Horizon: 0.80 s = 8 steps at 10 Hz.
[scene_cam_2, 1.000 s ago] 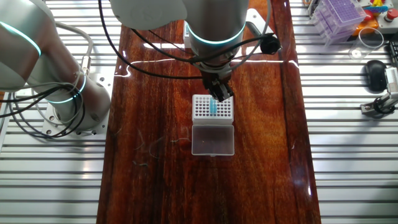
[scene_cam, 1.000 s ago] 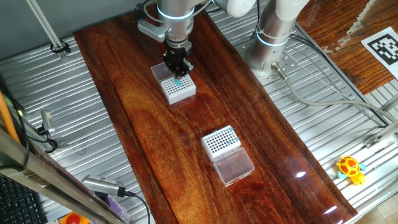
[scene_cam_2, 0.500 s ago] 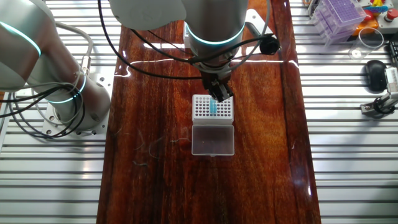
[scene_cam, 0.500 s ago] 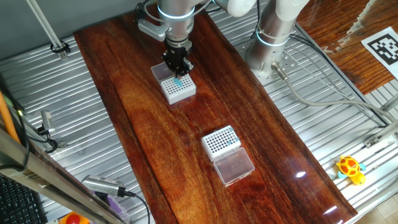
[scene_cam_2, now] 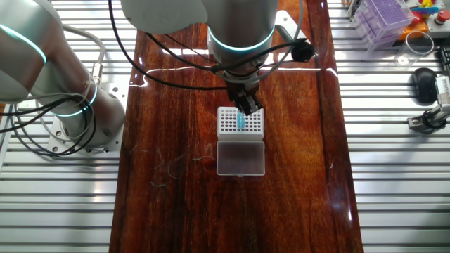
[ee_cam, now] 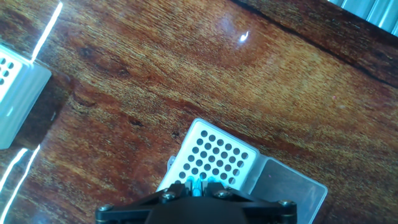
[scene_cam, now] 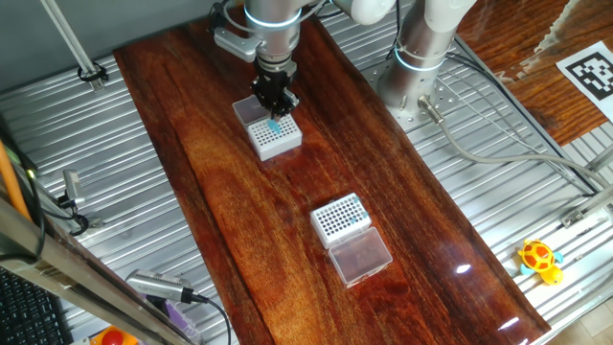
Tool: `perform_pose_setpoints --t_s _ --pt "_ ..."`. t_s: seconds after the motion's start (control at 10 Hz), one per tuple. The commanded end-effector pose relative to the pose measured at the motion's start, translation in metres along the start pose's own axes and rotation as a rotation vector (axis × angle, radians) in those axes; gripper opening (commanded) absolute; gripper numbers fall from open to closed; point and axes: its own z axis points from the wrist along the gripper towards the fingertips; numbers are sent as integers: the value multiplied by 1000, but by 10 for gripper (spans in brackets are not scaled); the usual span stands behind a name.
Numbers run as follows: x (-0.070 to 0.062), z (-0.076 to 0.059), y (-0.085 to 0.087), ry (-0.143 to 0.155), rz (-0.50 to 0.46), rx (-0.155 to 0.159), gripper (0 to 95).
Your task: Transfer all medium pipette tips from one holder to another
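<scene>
Hand view: gripper (ee_cam: 198,188) fingers pinched together on a teal medium pipette tip (ee_cam: 197,185) just above the near edge of a white rack (ee_cam: 214,160) with its clear lid (ee_cam: 289,193) open beside it, second rack (scene_cam: 341,218) well apart on the wooden table (scene_cam: 220,172).

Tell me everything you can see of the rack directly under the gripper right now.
The white rack is a small blocky box with a grid of dark holes on top, standing flat on the dark wood table. Its clear hinged lid lies open beside it. Teal pipette tips stand in a few holes. The gripper hangs right over them, its fingertips close around the teal; actual grip is unclear.
</scene>
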Motion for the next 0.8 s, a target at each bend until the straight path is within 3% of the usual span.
perform_pose_setpoints --t_s 0.1,0.4,0.6,0.8 --pt "-1 2 2 -4 2 1 0" --pt "-2 3 2 -7 4 -2 0" --pt "-2 3 2 -9 2 -2 380" --pt "-2 3 2 -12 -1 -3 380"
